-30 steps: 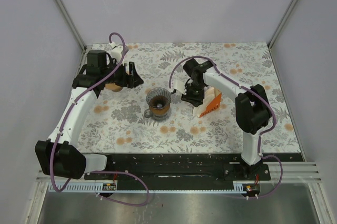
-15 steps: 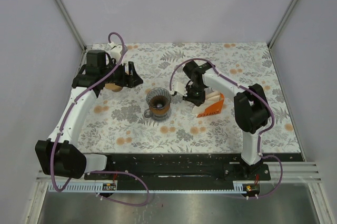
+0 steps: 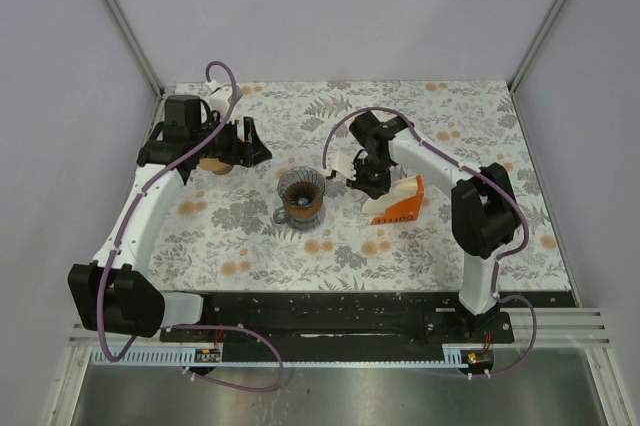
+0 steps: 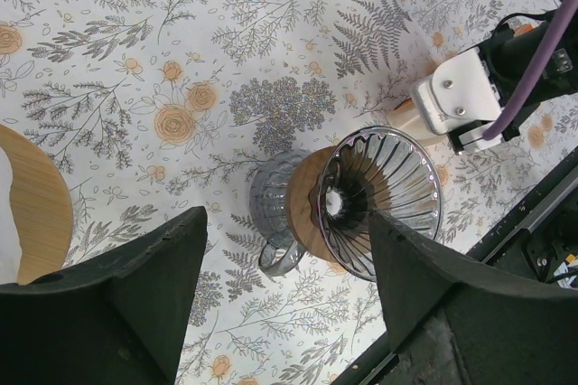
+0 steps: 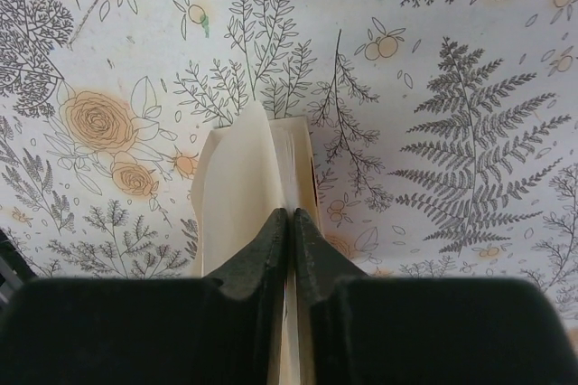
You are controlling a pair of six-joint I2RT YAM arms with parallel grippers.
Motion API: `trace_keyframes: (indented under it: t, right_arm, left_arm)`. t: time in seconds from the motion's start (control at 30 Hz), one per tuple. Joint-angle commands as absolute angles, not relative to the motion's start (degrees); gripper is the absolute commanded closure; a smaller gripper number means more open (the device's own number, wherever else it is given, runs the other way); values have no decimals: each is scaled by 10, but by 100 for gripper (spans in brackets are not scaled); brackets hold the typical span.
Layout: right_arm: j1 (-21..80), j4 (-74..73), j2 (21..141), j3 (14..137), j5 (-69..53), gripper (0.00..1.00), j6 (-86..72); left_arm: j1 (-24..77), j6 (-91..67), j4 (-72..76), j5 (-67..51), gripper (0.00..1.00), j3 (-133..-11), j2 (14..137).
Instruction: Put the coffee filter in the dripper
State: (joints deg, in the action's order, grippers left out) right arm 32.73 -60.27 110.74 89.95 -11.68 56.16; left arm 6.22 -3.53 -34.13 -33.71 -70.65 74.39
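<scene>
At right gripper (image 5: pixel 289 222): clamped on coffee filter (image 5: pixel 237 177) edge beside filter stack (image 5: pixel 296 154). At left gripper (image 4: pixel 287 258): spread wide, clear of dripper (image 4: pixel 384 195).

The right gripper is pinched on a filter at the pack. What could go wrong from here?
1. The right gripper is shut on the cream paper coffee filter right against the pale filter stack; extra sheets may come along.
2. The orange cardboard filter box could be dragged up too.
3. The filter is held flat, so it may not open inside the ribbed glass dripper.
</scene>
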Motion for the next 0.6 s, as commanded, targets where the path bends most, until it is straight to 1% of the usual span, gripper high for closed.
trace_keyframes:
  t: [0.0,0.23,0.57]
  right_arm:
    - [330,-606,1066,915,-134,94,562]
    - [330,-609,1071,922,-141,92,555]
    - [330,-602,1091,915,-140,81,548]
  left_arm:
    - [57,-40,-313,-357,24,-706,747]
    - [56,-40,-313,-358,24,-706,747]
    - [55,-40,-314,-359,24,-704,747]
